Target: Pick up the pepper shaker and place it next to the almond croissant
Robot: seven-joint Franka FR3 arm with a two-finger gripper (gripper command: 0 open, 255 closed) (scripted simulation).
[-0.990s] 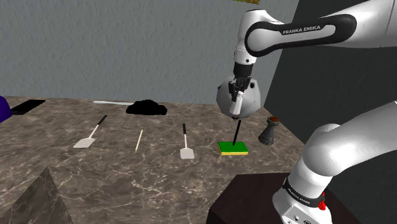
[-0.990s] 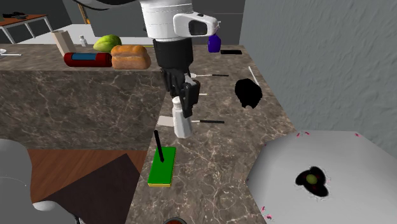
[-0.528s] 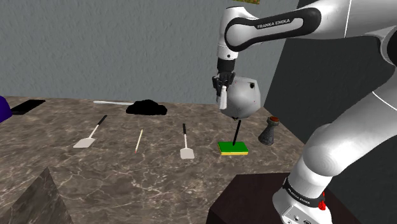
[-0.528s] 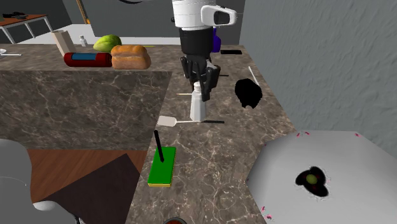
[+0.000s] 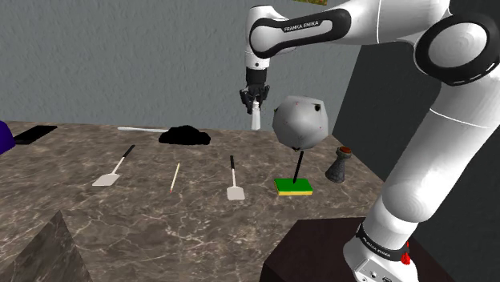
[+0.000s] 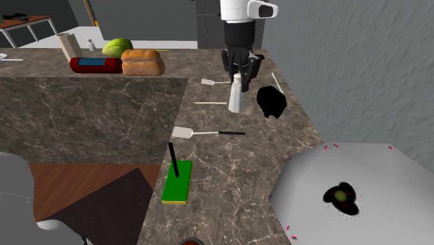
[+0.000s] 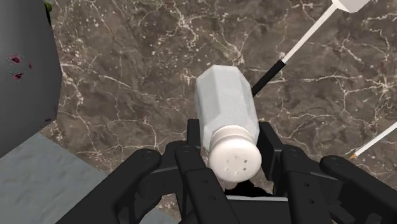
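- All-black two-finger gripper (image 7: 230, 145): fingers clamped on the cap end of a white shaker (image 7: 225, 109), one black finger on each side of it.
- Shaker: smooth, faceted body, wider than its round cap. The cap is pierced with small holes. The body points away from the claw, down at the counter.
- In the shoulder view the shaker hangs upright under the claw, in the air and clear of the surface.
- In the second exterior view it hangs near a black lumpy mound (image 6: 271, 101), on that view's left of it and not touching.
- Counter (image 6: 229, 191): dark brown stone with a marble pattern of thin pale veins.
- Two flat pale spatulas with thin black handles lie on the stone, one nearer the stand (image 6: 207, 132) and one farther along (image 6: 217, 82). A thin pale stick (image 6: 209, 103) lies between them.
- Flat green pad with a yellow edge (image 6: 177, 182): a black rod stands tilted on it.
- Pale grey faceted rounded body (image 5: 300, 122), with tiny red specks.
- Dark waisted piece with a red top (image 5: 340, 165), just beside the green pad on the shoulder view's right.
- Far end, shoulder view's left: thin white rod (image 5: 143, 129), black flat slab (image 5: 34, 133), purple object (image 5: 4, 136) cut off by the edge.
- Adjoining counter: orange-brown loaf (image 6: 142, 62), rounded green fruit (image 6: 117, 47), red packet with a blue panel (image 6: 94, 65).
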